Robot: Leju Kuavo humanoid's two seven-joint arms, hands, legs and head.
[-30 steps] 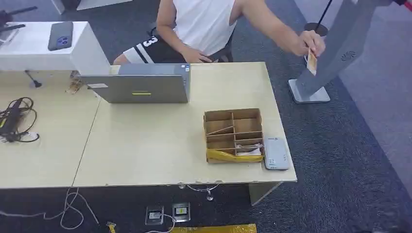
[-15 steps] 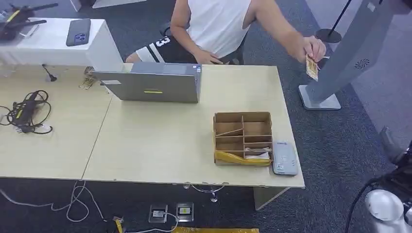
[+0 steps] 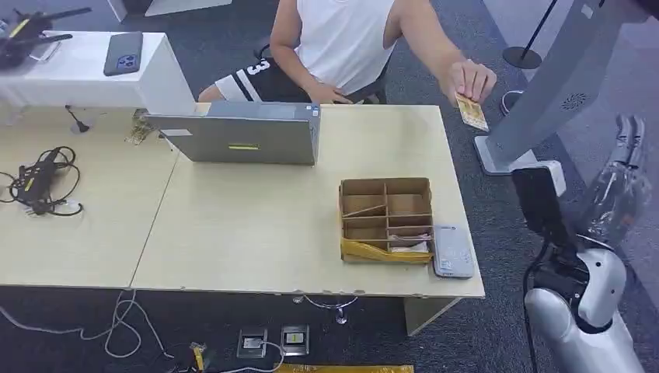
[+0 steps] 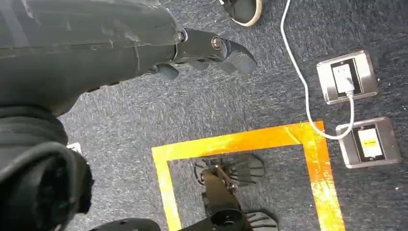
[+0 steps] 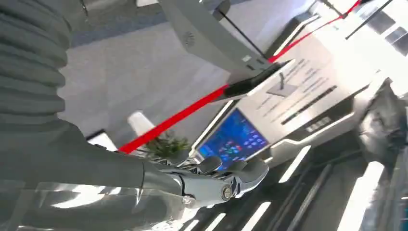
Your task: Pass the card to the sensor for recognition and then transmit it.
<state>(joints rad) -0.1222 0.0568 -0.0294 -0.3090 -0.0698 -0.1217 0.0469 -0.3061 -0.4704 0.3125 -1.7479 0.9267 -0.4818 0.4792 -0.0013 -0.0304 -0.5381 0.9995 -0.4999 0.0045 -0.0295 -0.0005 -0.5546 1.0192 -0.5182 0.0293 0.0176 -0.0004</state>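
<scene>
A person seated behind the table holds out a small orange card (image 3: 471, 113) in one hand, above the table's far right corner. The grey card sensor (image 3: 453, 251) lies flat near the front right edge of the table, against a cardboard divider box (image 3: 385, 217). My right hand (image 3: 623, 163) is raised to the right of the table, over the carpet and well short of the card; its fingers (image 5: 216, 180) are stretched out and hold nothing. My left hand (image 4: 207, 48) hangs over the floor with nothing in it.
A grey laptop (image 3: 241, 140) stands at the back of the beige table (image 3: 249, 225). A grey kiosk stand (image 3: 544, 93) rises beyond the right end. Cables (image 3: 39, 183) lie on the left table. On the carpet below are floor sockets (image 4: 356, 110) and yellow tape (image 4: 231, 144).
My right arm has risen into the head view at the right of the table. The person's hand has brought the card lower and nearer the table corner. Early on, the camera shifted slightly.
</scene>
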